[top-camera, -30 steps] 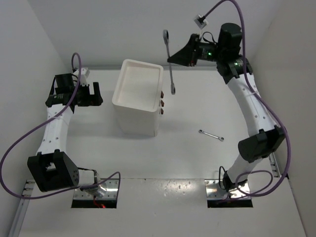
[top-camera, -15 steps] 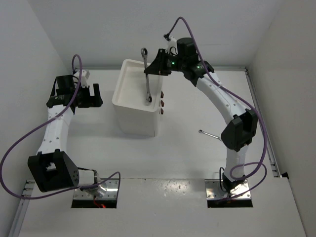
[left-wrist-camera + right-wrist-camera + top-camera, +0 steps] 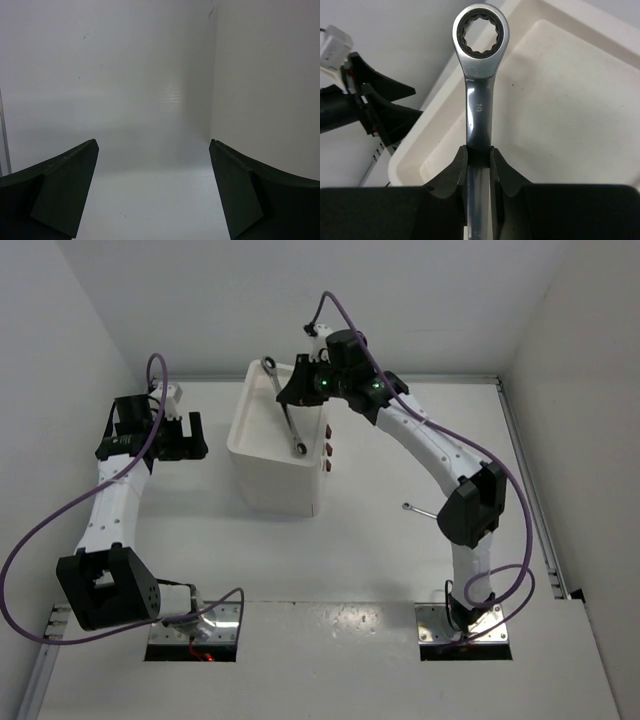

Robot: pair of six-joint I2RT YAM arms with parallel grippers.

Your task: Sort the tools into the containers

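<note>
White table (image 3: 380, 460), white walls all round. Right gripper (image 3: 479, 155) was clamped mid-shank on a silver wrench (image 3: 479, 95), ring end pointing away, held over the shallow tray top of the cabinet (image 3: 265, 485). Left gripper (image 3: 197, 434) hung left of the cabinet, fingers wide apart. Second wrench (image 3: 420, 509) lay on the table, right of the cabinet.

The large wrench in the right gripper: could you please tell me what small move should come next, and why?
Probably lower it slightly and open the jaws: the right gripper holds the wrench above the cabinet's tray top.
</note>
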